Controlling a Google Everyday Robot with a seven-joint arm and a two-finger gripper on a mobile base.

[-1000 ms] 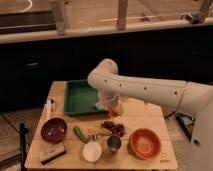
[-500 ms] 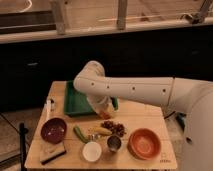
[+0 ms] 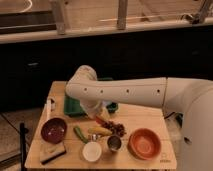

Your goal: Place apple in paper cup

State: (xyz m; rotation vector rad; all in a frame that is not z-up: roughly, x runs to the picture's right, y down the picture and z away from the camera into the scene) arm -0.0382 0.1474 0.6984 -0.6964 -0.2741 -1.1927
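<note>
Dark cabinets back the wooden table (image 3: 145,116), where your robot's white arm (image 3: 125,92) reaches in from the right edge. A green tray (image 3: 74,106) sits toward the far edge and an orange bowl (image 3: 145,143) by the near right corner. Your paper cup (image 3: 92,151) stands midway along the near edge. The gripper (image 3: 97,116) hangs over the table's middle, shut and empty.

White arm (image 3: 125,92) with a row of dark dots. Pale gripper (image 3: 96,116) low over table centre, red at its tip. Tan wood table (image 3: 150,117). Green tray (image 3: 72,106) far left. Maroon bowl (image 3: 53,130) near left. Orange bowl (image 3: 145,143) near right. White paper cup (image 3: 92,151) and silver metal cup (image 3: 114,143) near centre. Dark red grapes (image 3: 117,129), yellow banana (image 3: 99,131).
</note>
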